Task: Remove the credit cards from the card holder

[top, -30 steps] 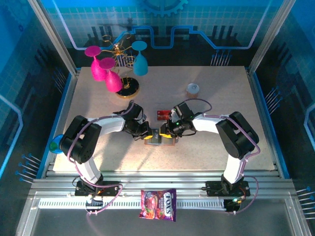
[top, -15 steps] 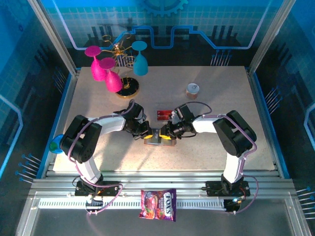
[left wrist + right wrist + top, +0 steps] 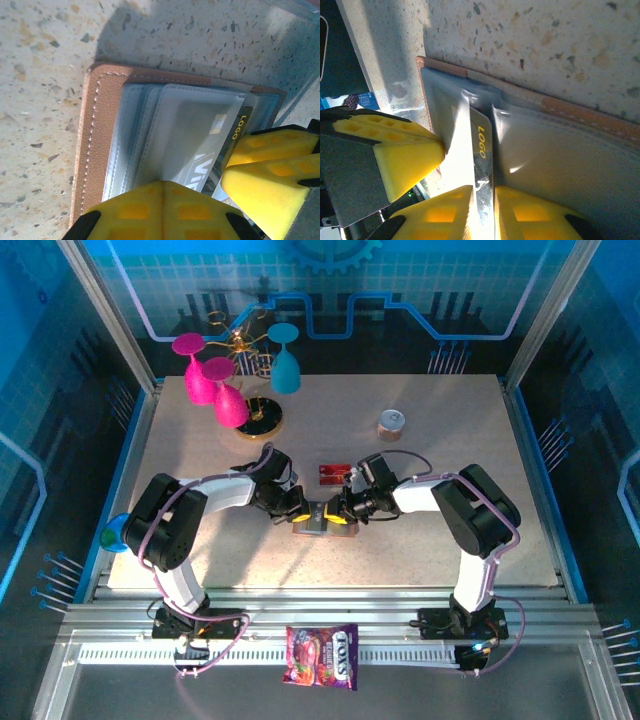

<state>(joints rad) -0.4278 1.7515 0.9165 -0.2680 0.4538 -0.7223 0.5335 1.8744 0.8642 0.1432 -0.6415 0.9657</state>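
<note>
Overhead, we find the tan-brown leather card holder (image 3: 322, 524) on the speckled table (image 3: 460, 440), between both hands. Left wrist: left hand (image 3: 162, 189) closed, pinning it down. Right wrist: right hand (image 3: 483, 194) pinches the dark LOGO-printed credit card (image 3: 480, 135), long axis pointing straight into it.

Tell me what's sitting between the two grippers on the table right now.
The open card holder lies between the left gripper and right gripper, seen in the top view; the right wrist view shows a credit card among its pockets.
</note>
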